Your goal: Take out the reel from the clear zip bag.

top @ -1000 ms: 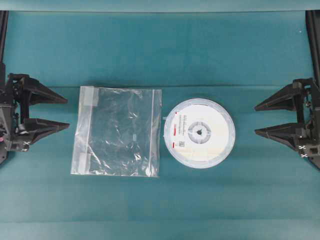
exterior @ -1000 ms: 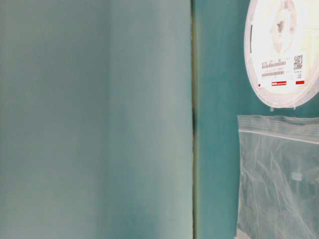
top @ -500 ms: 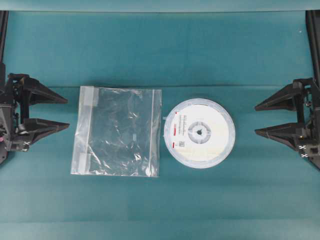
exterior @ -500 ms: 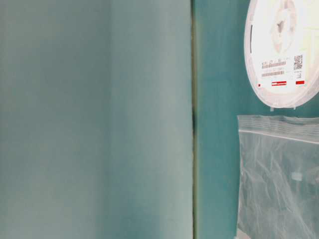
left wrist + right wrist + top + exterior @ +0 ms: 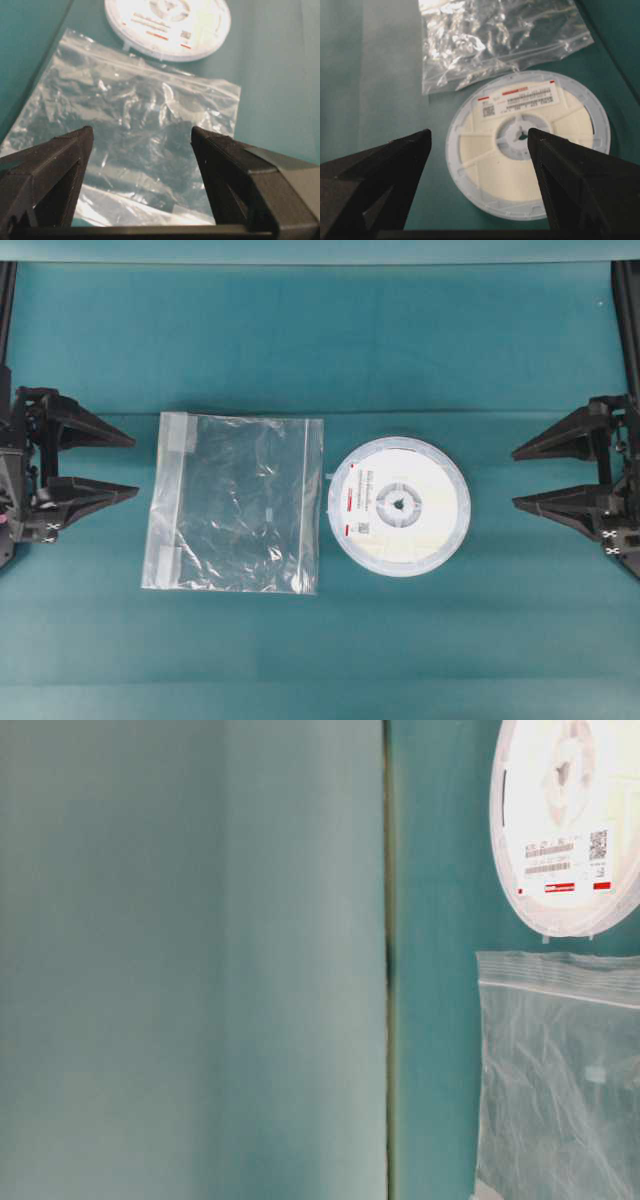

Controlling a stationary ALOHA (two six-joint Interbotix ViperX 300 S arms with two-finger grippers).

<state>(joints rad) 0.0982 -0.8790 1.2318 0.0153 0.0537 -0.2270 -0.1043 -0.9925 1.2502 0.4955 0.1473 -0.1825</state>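
The reel (image 5: 399,506) is lying flat on the teal table mat (image 5: 320,340), out of the clear zip bag (image 5: 237,503) beside it — both sitting between the spread-open left gripper (image 5: 134,467) and right gripper (image 5: 513,479), nothing held.

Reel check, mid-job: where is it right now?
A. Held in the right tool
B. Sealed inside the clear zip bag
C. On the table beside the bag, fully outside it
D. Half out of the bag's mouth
C: the reel lies flat on the table, clear of the empty clear zip bag, with both tools open and away from it.
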